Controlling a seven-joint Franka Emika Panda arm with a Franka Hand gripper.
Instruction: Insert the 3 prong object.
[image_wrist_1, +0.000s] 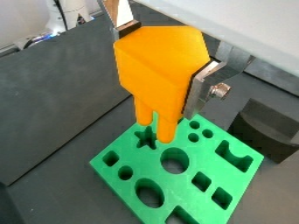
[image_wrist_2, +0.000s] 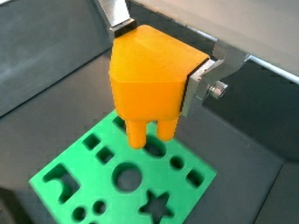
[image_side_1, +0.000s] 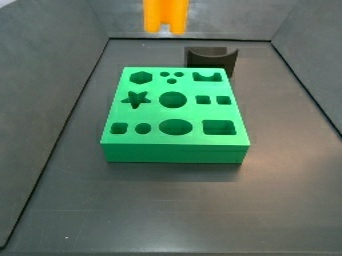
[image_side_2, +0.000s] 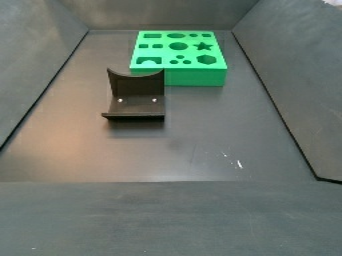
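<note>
Wrist view, item 1: the 3 prong object (image_wrist_1: 162, 66), orange-yellow, blocky top, prongs pointing down. The gripper (image_wrist_1: 163, 39) grips it, a silver finger (image_wrist_1: 205, 79) flat against one flank; jaws clenched on the piece. Below it lies the green block (image_wrist_1: 187, 171) with its cut-outs: star, rounds, squares, a notched shape. Prong tips hang over the star and small round holes, apart from the surface as far as can be judged.

Wrist view, item 2: same object (image_wrist_2: 152, 74) in the same gripper (image_wrist_2: 158, 44), two prongs plainly visible. Green block (image_wrist_2: 117, 175) beneath; prong tips sit above the block's far edge region, not inside any hole.

Side view, item 3: only the prongs (image_side_1: 166, 14) show at 12 o'clock, at the frame edge, well above the green block (image_side_1: 174, 110). The dark fixture (image_side_1: 209, 56) stands at about 1 o'clock of the block, just beside its far edge. A triangle of three small round holes (image_side_1: 166, 74) lies near the block's far edge.

Side view, item 4: green block (image_side_2: 181, 55) at 12 o'clock, fixture (image_side_2: 134, 98) near centre; gripper and piece not in this view.

Handling note: likely target is the three-hole triangle. Centre the prongs over it, match the triangle's direction, keep the piece upright, then descend slowly; a skewed prong would catch on the rim.
</note>
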